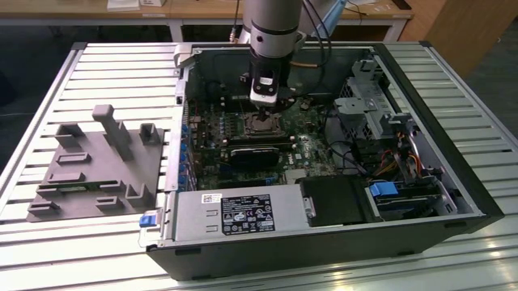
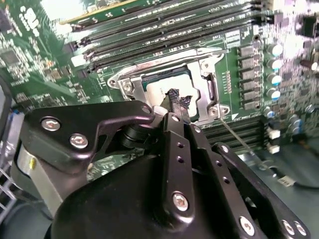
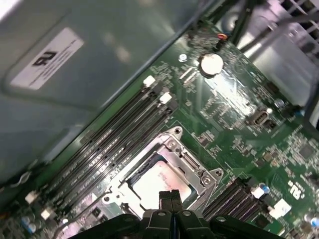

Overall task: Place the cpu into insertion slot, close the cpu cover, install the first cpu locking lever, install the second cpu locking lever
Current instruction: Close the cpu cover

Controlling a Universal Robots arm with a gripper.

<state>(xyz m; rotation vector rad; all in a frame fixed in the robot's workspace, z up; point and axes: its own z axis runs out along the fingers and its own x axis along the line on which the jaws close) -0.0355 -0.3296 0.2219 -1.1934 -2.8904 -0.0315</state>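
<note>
Pale silver-grey metal marks the chip (image 3: 155, 183), which lies flat in the socket (image 3: 215, 175) on the green board (image 3: 234, 114). The board sits inside the open computer case (image 1: 457, 185), which rests on the slatted counter (image 1: 121, 66). The thin silver cover (image 3: 187, 160) lies down around the chip, and its square window shows the chip's top. The hand (image 3: 170, 195) is narrow, its two black fingers (image 3: 165, 196) drawn together tip to tip, and it hangs right over the chip. In the second wrist view the tip is at the chip's top, but I cannot tell whether it touches. A thin lever rod (image 2: 238, 138) runs out from one corner of the socket across the board. Long black memory slots (image 3: 114, 134) run just beside the socket. In the exterior view a grey holder block (image 1: 97, 163) sits on the counter, to the exterior view's left of the case.
</note>
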